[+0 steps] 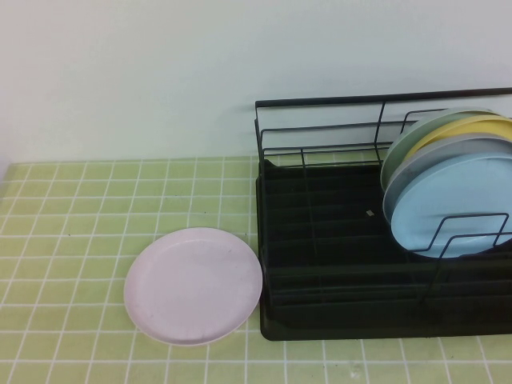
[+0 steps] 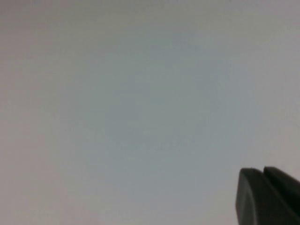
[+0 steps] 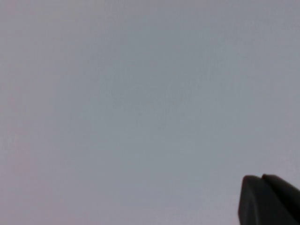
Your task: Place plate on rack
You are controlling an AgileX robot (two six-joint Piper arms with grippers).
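presently, the left gripper (image 2: 262,180) shows only in its own wrist view: dark fingertips pressed together with no gap and nothing between them, set against a plain pale grey surface, outside the high view. the right gripper (image 3: 261,185) is in like condition: fingertips closed tight and empty, before a similar blank pale surface, and likewise outside the high view. on the table, the green tiled tabletop (image 1: 64,240) with white grid lines fills the near ground. the pink plate (image 1: 193,286) lies flat on it, face up, towards the front and to the left of the rack, not yet on it. its right edge meets the front left corner of the black rack (image 1: 320,240); whether the two touch or merely overlap in the view cannot be determined. the rack stands on the right side of the table, a dark tray with wire dividers and a raised rail at the back. a small pale speck (image 1: 370,213) lies on the tray floor. at the rack's right end, plates stand on edge, leaning in the wires: a light blue plate (image 1: 452,204) in front, a greyish rim (image 1: 432,156) just behind it, then a yellow plate (image 1: 480,126), and a grey-green plate (image 1: 416,128) farthest back. a plain pale wall (image 1: 120,80) stands behind.
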